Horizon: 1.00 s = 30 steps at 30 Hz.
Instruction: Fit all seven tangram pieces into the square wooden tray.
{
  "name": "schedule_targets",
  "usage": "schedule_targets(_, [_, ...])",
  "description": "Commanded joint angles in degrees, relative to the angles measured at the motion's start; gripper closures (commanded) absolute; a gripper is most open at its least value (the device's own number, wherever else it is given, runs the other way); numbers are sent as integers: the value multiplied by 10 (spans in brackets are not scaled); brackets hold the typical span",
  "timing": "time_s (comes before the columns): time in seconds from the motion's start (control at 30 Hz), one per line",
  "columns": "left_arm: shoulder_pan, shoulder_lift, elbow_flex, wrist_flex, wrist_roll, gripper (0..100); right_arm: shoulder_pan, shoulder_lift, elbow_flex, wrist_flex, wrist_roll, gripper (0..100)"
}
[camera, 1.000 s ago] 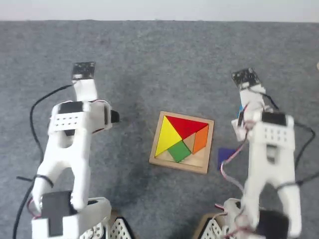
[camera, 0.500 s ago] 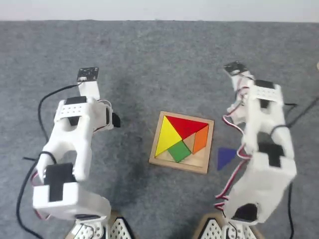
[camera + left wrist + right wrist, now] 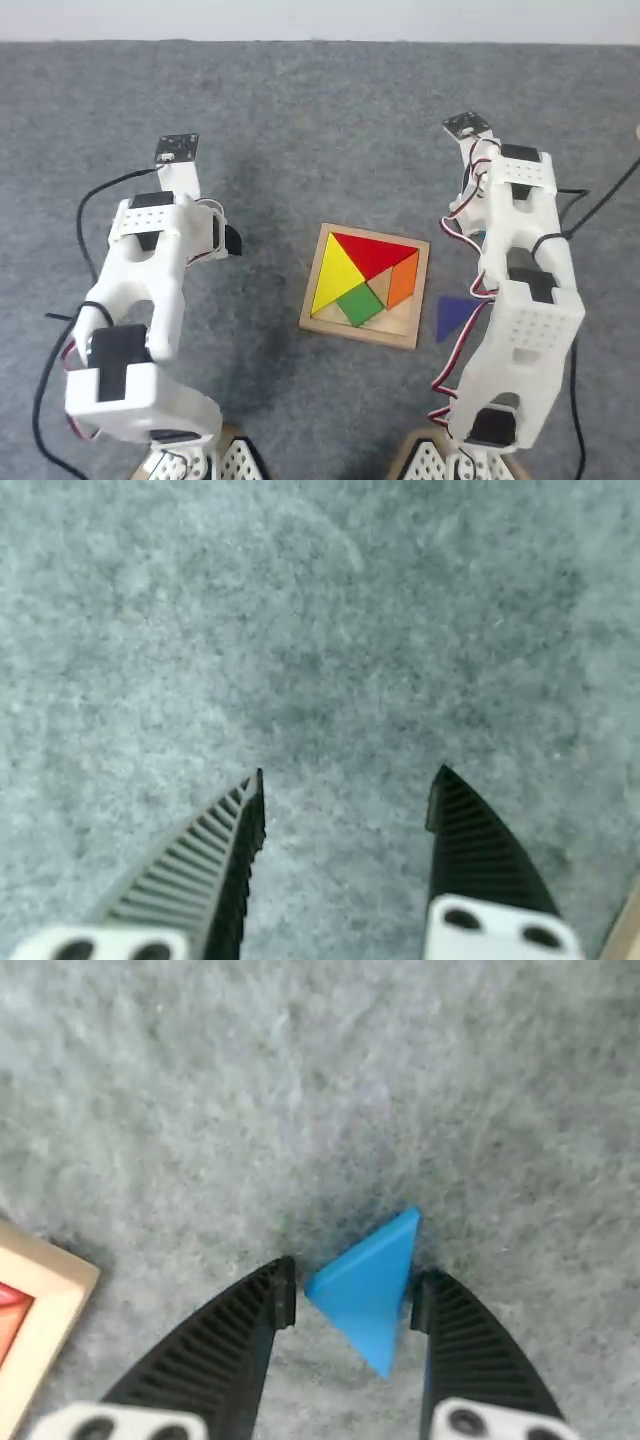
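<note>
The square wooden tray (image 3: 318, 318) lies in the middle of the grey carpet, with a red triangle (image 3: 372, 252), a yellow triangle (image 3: 337, 273), a green square (image 3: 358, 303) and an orange piece (image 3: 402, 280) inside it. A purple triangle (image 3: 454, 315) lies on the carpet just right of the tray. My right gripper (image 3: 350, 1295) is open and low over the carpet, one finger on each side of a blue triangle (image 3: 368, 1282). A corner of the tray (image 3: 40, 1290) lies close by it. My left gripper (image 3: 345, 790) is open over bare carpet, left of the tray.
The right arm (image 3: 515, 240) stretches along the tray's right side, above the purple triangle's far edge. The left arm (image 3: 150, 260) stands left of the tray. Open carpet lies beyond the tray, up to the far table edge.
The right arm has swung and stretched towards the far side, bringing its gripper down around the blue triangle. The left arm shifted slightly early on, then held still.
</note>
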Motion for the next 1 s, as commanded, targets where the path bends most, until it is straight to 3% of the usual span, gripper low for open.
schedule_targets(0.0, [-4, -4, -22, -10, -8, 744, 8, 1, -23, 12, -7, 850])
schedule_targets(0.13, [-4, -3, -22, -10, -8, 744, 4, -6, -30, 41, -29, 975])
schedule_targets(0.37, [-4, -3, -22, -10, -8, 744, 4, -6, -82, 94, -81, 969])
schedule_targets(0.57, [-4, 0, -22, -10, -8, 744, -18, -67, -132, 201, -208, 969])
schedule_targets(0.67, [-4, 1, -23, -10, -8, 744, -91, -125, -130, 254, -325, 970])
schedule_targets(0.83, [-7, 1, -23, -10, -8, 744, -268, -207, -130, 318, -651, 969])
schedule_targets(0.97, [-8, 0, -21, -10, -8, 744, -332, -227, -127, 300, -793, 949])
